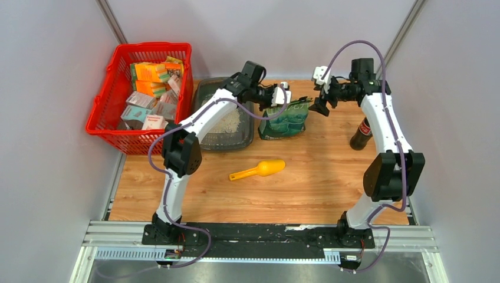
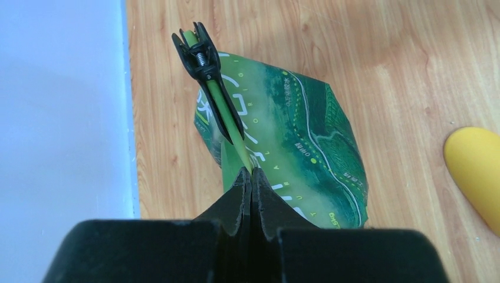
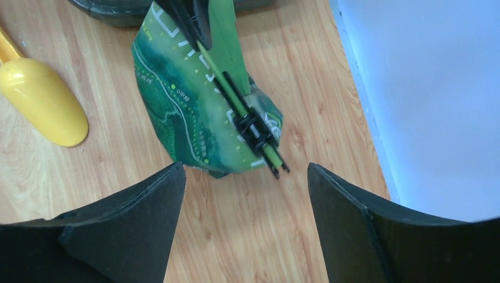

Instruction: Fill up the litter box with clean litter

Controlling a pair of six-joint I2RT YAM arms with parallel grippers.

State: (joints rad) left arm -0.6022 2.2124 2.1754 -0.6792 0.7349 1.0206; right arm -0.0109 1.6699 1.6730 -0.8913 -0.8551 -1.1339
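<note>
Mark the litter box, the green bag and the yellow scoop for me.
litter box (image 1: 227,143): top external view, near wall.
green bag (image 1: 284,122): top external view, front panel.
yellow scoop (image 1: 269,167): top external view, bowl.

Robot test cell in a lab: a wooden surface (image 1: 318,183) boxed in by plain pale panel walls (image 1: 53,177). The left arm (image 1: 177,154) and right arm (image 1: 390,172) are bolted to an aluminium rail (image 1: 259,239) at its near edge, trailing purple cables (image 1: 361,42).
</note>
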